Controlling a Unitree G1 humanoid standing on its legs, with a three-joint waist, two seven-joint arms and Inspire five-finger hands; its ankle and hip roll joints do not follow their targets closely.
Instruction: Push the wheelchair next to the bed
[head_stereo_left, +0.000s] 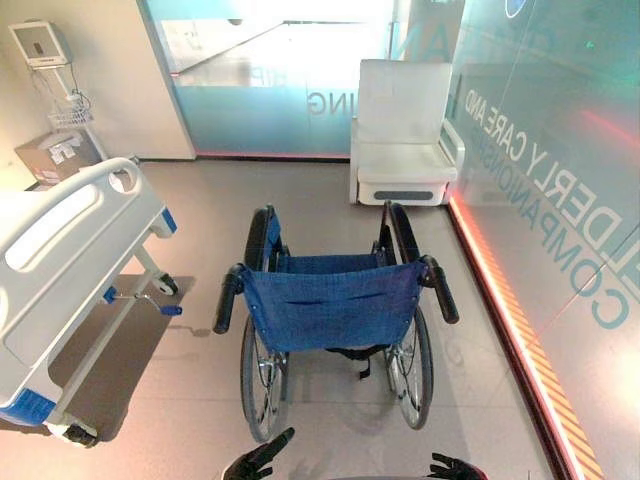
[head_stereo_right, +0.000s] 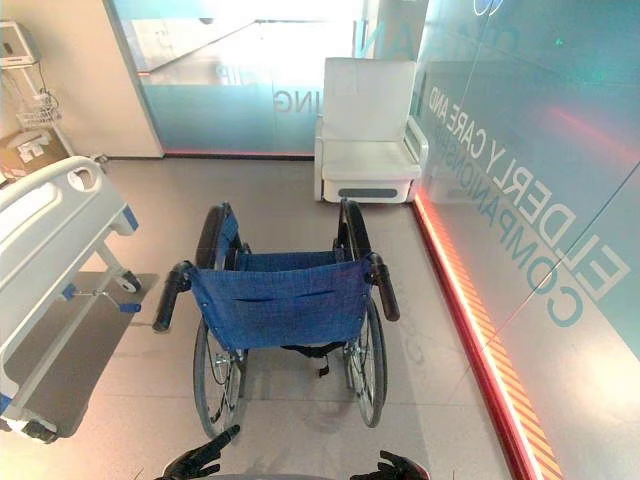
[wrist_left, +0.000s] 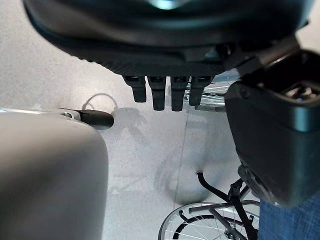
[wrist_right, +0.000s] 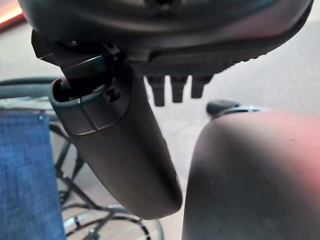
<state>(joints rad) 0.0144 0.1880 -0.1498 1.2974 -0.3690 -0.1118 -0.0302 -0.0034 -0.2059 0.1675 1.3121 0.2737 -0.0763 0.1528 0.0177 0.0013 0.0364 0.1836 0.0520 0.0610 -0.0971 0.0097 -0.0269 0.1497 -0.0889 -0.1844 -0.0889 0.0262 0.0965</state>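
- Blue cloth forms the back and seat of the wheelchair (head_stereo_left: 330, 305), which stands in the middle of the floor with its back to the robot and its two black push handles reaching rearward, so it is ready to be taken from behind.
- Its left push handle (head_stereo_left: 228, 299) and right push handle (head_stereo_left: 441, 289) are both free; nothing grips them.
- At the bottom edge of the eye views, the left hand (head_stereo_left: 258, 461) hangs low behind the chair with fingers loose and spread, holding nothing and apart from the handles.
- Beside it, the right hand (head_stereo_left: 455, 467) is also empty, its fingers relaxed in its wrist view; both look poised for a reach upward and forward to the handles.
- White with blue corner trim, the bed (head_stereo_left: 70, 260) lies to the chair's left, a strip of floor between them, so the chair will likely need to be steered leftward.
- Farther off, a white armchair (head_stereo_left: 403, 135) sits against the glass wall (head_stereo_left: 560, 150), directly ahead of the wheelchair; a straight push risks running toward it.
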